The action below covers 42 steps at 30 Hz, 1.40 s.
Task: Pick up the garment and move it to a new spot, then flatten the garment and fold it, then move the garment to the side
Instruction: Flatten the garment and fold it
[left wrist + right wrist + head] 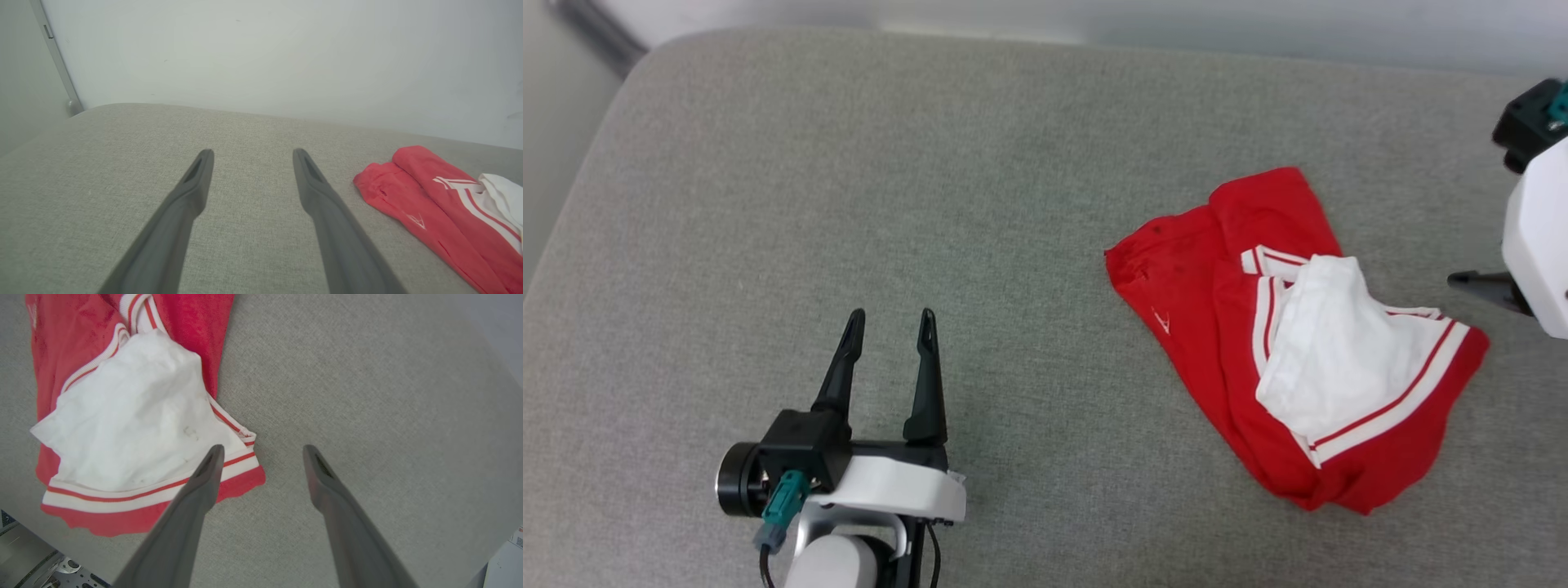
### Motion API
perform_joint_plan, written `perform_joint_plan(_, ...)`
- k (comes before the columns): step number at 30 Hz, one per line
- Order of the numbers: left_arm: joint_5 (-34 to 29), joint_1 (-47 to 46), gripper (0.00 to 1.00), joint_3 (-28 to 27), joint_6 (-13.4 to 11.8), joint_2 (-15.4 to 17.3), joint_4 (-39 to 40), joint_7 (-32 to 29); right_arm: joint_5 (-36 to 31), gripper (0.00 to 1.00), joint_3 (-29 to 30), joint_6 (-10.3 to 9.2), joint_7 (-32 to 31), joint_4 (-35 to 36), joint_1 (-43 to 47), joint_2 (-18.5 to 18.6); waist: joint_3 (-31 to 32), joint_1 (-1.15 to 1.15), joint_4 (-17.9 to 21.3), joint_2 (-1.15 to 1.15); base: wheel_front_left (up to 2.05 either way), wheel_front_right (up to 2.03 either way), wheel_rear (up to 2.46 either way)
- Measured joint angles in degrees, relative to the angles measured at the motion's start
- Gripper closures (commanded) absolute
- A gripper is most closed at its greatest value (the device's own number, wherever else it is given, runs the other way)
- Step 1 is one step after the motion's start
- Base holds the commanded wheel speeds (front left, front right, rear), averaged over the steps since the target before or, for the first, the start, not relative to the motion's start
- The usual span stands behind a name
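The garment (1298, 343) is a red jersey with a white sleeve and red-and-white striped trim, lying folded and a little rumpled on the right part of the grey cushion. It also shows as the garment (441, 204) in the left wrist view and as the garment (130, 412) in the right wrist view. My left gripper (890, 327) rests open over bare fabric at the lower left, well apart from the garment, with nothing between its fingers (192, 192). My right gripper (261, 451) hangs open over bare fabric just beside the garment's striped corner, holding nothing; its white forearm (1539, 237) shows at the right edge.
The grey upholstered surface (849, 180) has rounded edges at the back and left, with a pale wall (261, 53) behind it. Wide bare fabric lies to the left of the garment. Part of the robot's base (49, 567) shows below the near edge.
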<state>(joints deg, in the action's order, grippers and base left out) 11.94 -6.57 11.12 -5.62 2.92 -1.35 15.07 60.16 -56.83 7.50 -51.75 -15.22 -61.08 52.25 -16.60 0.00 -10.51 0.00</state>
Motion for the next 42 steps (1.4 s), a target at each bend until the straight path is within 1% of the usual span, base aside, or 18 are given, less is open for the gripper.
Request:
perform_joint_plan(4, 0.5, -1.6, 0.0, 1.2, -0.2, 0.0, 0.1, 0.0, -0.8, 0.0, -1.0, 0.0, -1.8, -1.5, 0.3, -1.3, -2.5, 0.0, -1.0, 0.0, 0.0, 0.0, 0.0)
perform_joint_plan(9, 1.0, -3.3, 0.0, 1.9, -0.4, 0.0, 0.0, 0.0, -1.1, 0.0, -2.7, 0.0, -2.1, -3.2, 3.0, -3.0, -5.2, 0.0, -2.5, 0.0, 0.0, 0.0, 0.0)
perform_joint_plan(15, 1.4, -3.4, 0.0, 2.0, -0.6, 0.0, -0.3, 0.0, -1.1, 0.0, -4.3, -0.04, -0.6, -3.8, 4.2, -2.7, -6.2, 0.0, -3.5, 0.0, 0.0, 0.0, 0.0)
perform_joint_plan(16, 1.4, -3.4, 0.0, 2.0, -0.7, 0.0, -0.4, 0.0, -1.1, 0.5, -4.6, -0.11, 0.0, -3.7, 4.2, -2.7, -6.1, 0.0, -3.4, 0.0, 0.0, 0.0, 0.0)
perform_joint_plan(17, 1.4, -3.4, 0.0, 2.0, -0.7, 0.0, -0.5, 0.0, -1.0, 0.77, -4.8, -0.11, 0.7, -3.6, 4.3, -2.7, -5.9, 0.0, -3.3, 0.0, 0.0, 0.0, 0.0)
perform_joint_plan(18, 1.4, -3.4, 0.0, 1.9, -0.7, 0.0, -0.7, 0.0, -0.7, 1.0, -5.0, -0.11, 1.4, -3.5, 4.5, -2.7, -5.6, 0.0, -3.2, 0.0, 0.0, 0.0, 0.0)
perform_joint_plan(22, 1.3, -3.2, 0.0, 1.6, -0.6, 0.0, -1.3, 0.0, 0.4, 1.0, -5.1, 0.0, 5.3, -3.3, 4.7, -3.4, -4.0, 0.0, -2.5, 0.0, 0.0, 0.0, 0.0)
perform_joint_plan(24, 1.0, -3.0, 0.0, 1.4, -0.5, 0.0, -1.5, 0.0, 1.0, 1.0, -4.5, 0.0, 8.3, -3.0, 4.5, -3.6, -2.9, 0.0, -2.1, 0.0, 0.0, 0.0, 0.0)
perform_joint_plan(28, 0.7, -1.8, 0.0, 1.1, -0.4, 0.0, -1.7, 0.0, 2.0, 1.0, -3.1, 0.0, 12.8, -1.5, 1.7, -3.8, -0.3, 0.01, -1.4, 0.0, 0.0, 0.0, 0.0)
perform_joint_plan(35, 0.1, 0.3, 0.0, 0.1, -0.2, 0.0, -1.7, 0.0, 1.2, 1.0, -1.0, 0.0, 21.4, -0.2, -3.0, -3.6, 3.8, 0.0, -0.6, 0.0, 0.0, 0.0, 0.0)
perform_joint_plan(42, -0.3, 2.4, 0.0, -0.9, -0.2, 0.0, -1.6, 0.0, 0.4, 1.0, 1.0, 0.0, 30.0, 1.1, -5.6, -5.1, 6.6, 0.0, -0.6, 0.0, 0.0, 0.0, 0.0)
